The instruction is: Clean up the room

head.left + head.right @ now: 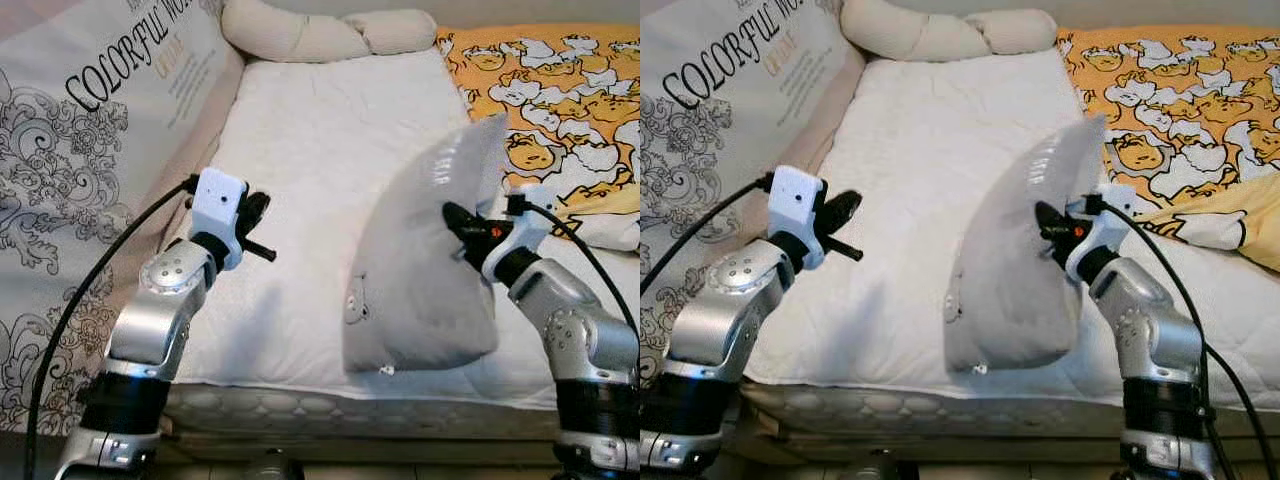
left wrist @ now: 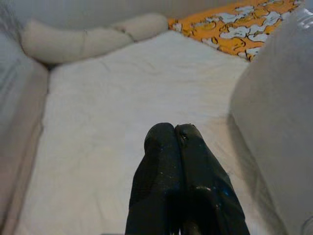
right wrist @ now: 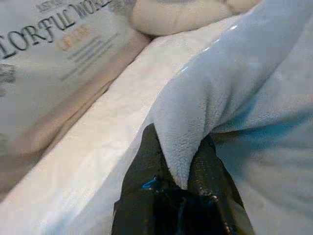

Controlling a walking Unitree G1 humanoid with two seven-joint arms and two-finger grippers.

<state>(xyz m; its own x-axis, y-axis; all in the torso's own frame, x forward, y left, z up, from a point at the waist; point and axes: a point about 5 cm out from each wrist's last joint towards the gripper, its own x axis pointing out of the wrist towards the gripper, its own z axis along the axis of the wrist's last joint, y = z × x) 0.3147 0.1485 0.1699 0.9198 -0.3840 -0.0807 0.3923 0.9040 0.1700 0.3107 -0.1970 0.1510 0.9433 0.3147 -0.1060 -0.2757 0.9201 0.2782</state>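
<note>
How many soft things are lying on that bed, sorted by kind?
Grey pillow, pinched by the right gripper: 1
Long cream bolster at the head: 1
Orange cartoon blanket: 1
Printed cushion along the side: 1
Total: 4
</note>
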